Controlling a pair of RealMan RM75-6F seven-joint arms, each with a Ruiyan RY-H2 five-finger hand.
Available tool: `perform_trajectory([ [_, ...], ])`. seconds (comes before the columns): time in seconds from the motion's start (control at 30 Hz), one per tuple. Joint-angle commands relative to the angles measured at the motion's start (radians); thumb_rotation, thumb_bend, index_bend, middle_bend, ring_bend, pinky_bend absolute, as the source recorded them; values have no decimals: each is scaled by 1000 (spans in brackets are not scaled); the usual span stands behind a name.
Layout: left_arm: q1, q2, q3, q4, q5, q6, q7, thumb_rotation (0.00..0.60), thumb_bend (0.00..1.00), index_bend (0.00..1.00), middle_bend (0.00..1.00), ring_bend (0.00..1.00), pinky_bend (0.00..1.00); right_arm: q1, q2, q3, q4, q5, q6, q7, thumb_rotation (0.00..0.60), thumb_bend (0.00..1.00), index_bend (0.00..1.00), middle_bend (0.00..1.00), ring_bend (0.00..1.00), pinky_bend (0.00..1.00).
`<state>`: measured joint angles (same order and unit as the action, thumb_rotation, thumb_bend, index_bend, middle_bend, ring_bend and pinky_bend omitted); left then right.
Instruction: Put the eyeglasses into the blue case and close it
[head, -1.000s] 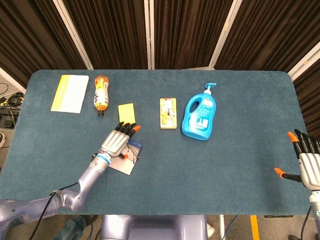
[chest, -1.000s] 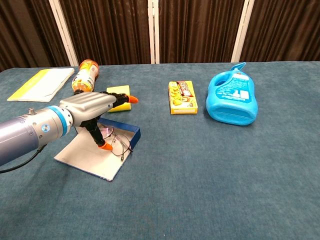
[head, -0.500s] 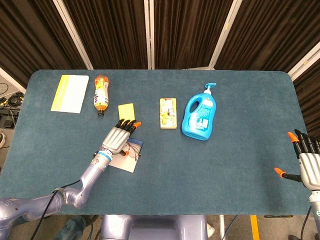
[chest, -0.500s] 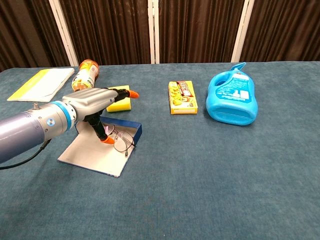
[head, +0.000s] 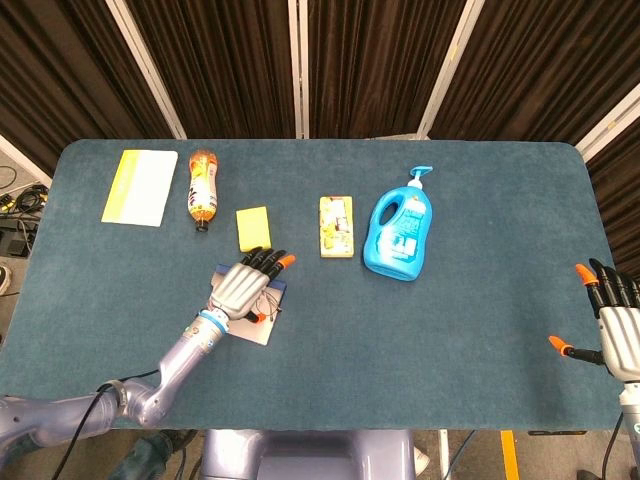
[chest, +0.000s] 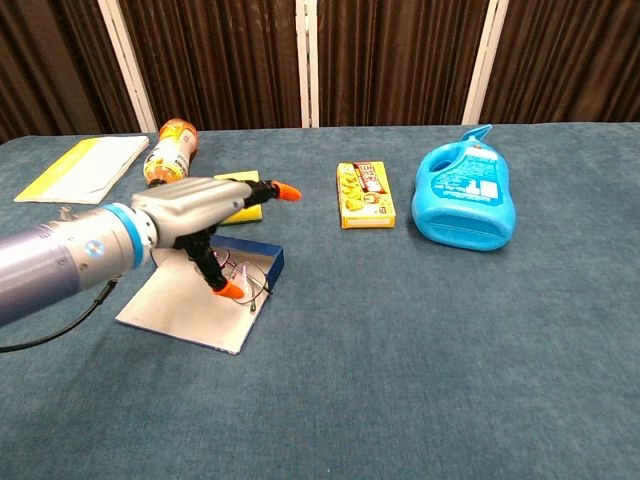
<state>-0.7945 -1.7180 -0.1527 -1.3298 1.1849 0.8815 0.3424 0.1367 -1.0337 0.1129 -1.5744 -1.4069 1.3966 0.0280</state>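
Note:
The blue case (chest: 272, 262) lies open on the left of the table, its pale lid (chest: 175, 305) flat toward the front edge. In it are the thin-framed eyeglasses (chest: 253, 279), mostly covered from above by my left hand (head: 244, 286). That hand (chest: 196, 213) hovers over the case with fingers stretched out and its thumb pointing down, the tip touching or just above the glasses. In the head view only a bit of the eyeglasses (head: 266, 311) and of the case (head: 252, 331) shows. My right hand (head: 617, 325) hovers near the table's right front corner, fingers apart, holding nothing.
Behind the case lie a yellow sponge (head: 253, 228), an orange drink bottle (head: 203, 187) and a yellow booklet (head: 140, 187). A yellow snack box (head: 336, 227) and a blue detergent bottle (head: 402, 231) sit mid-table.
My left hand has shifted right over the case, its thumb now down at the glasses. The case slid slightly along the table. The right hand stayed still.

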Motion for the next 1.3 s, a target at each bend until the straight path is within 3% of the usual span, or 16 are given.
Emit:
perform_trajectory([
  [0.03,-12,-37,-1,24,-12,-2,17,600,15,0,0,0,0,0,1,1,2,2,-1,4,600,0,0,0,0,0],
  [0.43,-31,-83,-27,105,-42,-9,5,600,16,0,0,0,0,2,2,4,10,10,-9,19,600,0,0,0,0,0],
  [1.3,-29,-53,-34,134,-39,-9,-45,600,20,0,0,0,0,2,0,3,11,14,-14,12,600,0,0,0,0,0],
])
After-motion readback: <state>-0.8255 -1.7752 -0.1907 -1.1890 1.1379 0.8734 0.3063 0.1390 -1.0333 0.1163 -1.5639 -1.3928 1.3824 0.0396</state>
